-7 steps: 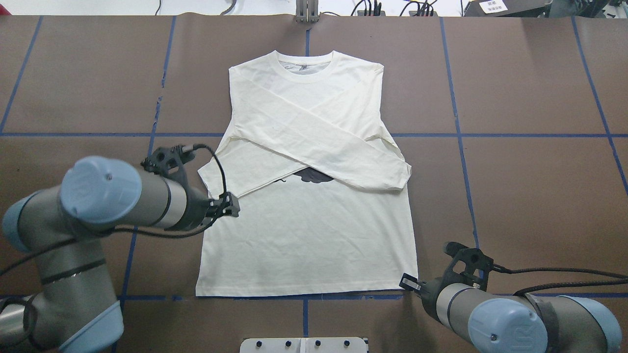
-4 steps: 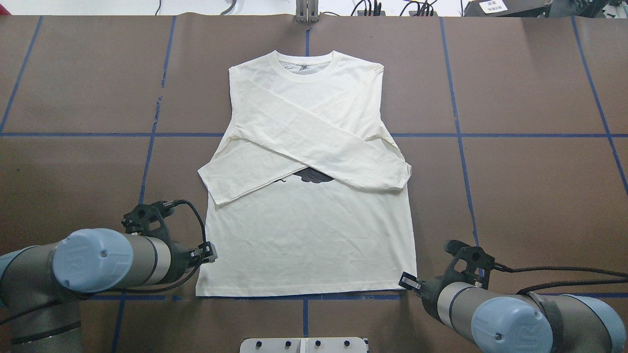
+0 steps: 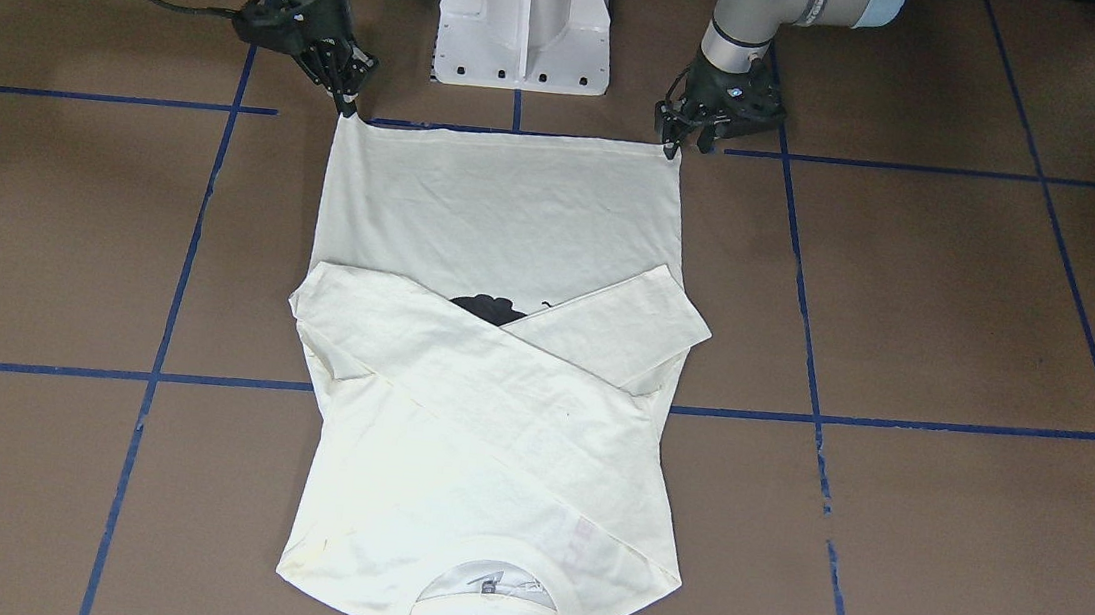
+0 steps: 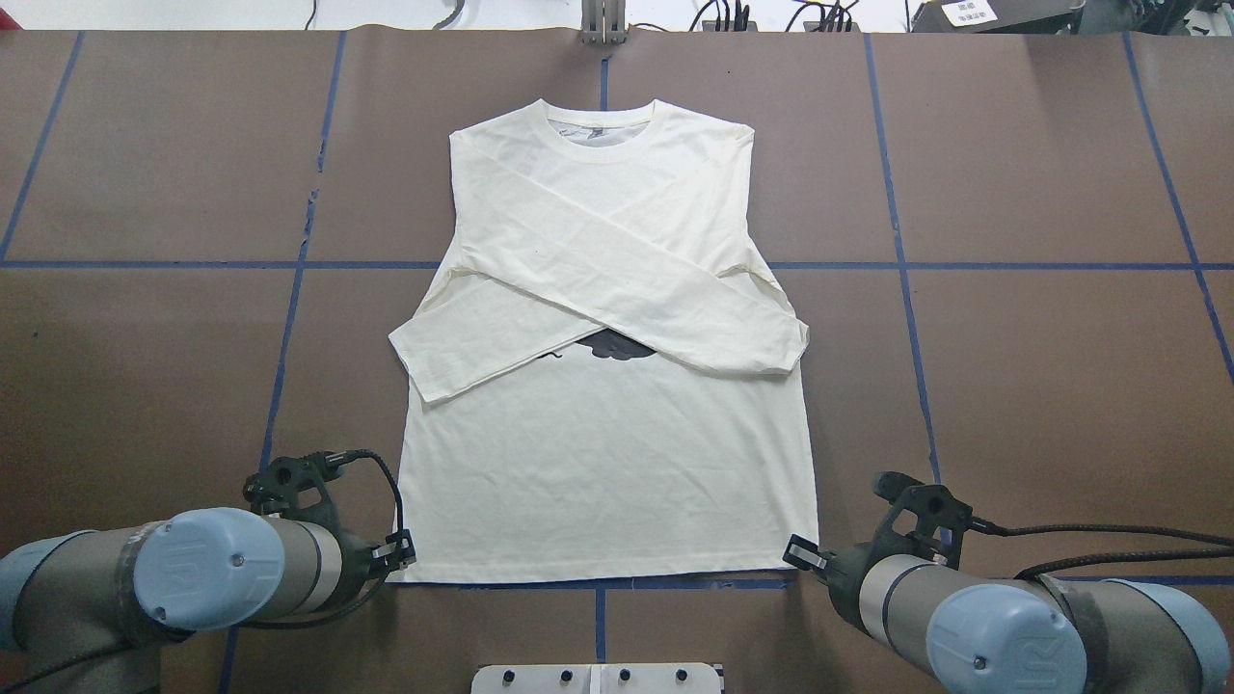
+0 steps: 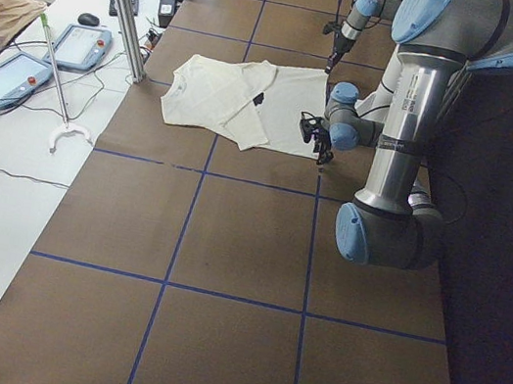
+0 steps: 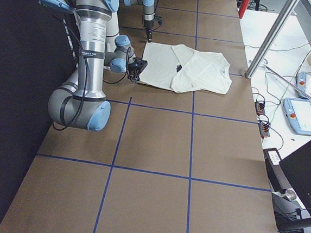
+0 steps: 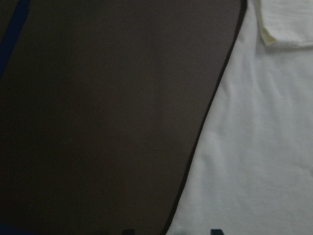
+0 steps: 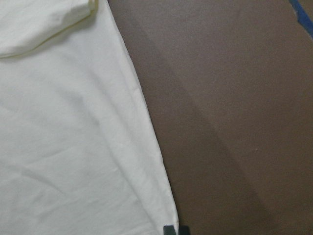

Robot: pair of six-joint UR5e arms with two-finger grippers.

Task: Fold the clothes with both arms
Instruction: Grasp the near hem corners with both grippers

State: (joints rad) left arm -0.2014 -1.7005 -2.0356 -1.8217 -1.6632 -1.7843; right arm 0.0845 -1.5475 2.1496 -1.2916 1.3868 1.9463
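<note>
My right gripper (image 4: pixel 796 553) pinches the T-shirt (image 4: pixel 607 472) at its near hem corner, fingertips together. My left gripper (image 4: pixel 405 554) sits spread at the other corner, and both point low, nearly straight down. Brown table (image 4: pixel 1041 386) lies wide either side; beyond, the sleeves (image 4: pixel 627 289) cross, collar (image 4: pixel 600 123) farthest.

The T-shirt (image 4: pixel 607 472) is plain cream, with a black print (image 4: pixel 612 345) showing at mid-frame (only a sliver of it). The table (image 4: pixel 1041 386) is brown, gridded with blue tape lines (image 4: pixel 1060 265). Left arm (image 4: pixel 87 576) and right arm (image 4: pixel 1109 617) are grey with pale blue caps; left gripper (image 4: pixel 405 554) and right gripper (image 4: pixel 796 554) black. The pedestal (image 3: pixel 525 14) is white.
</note>
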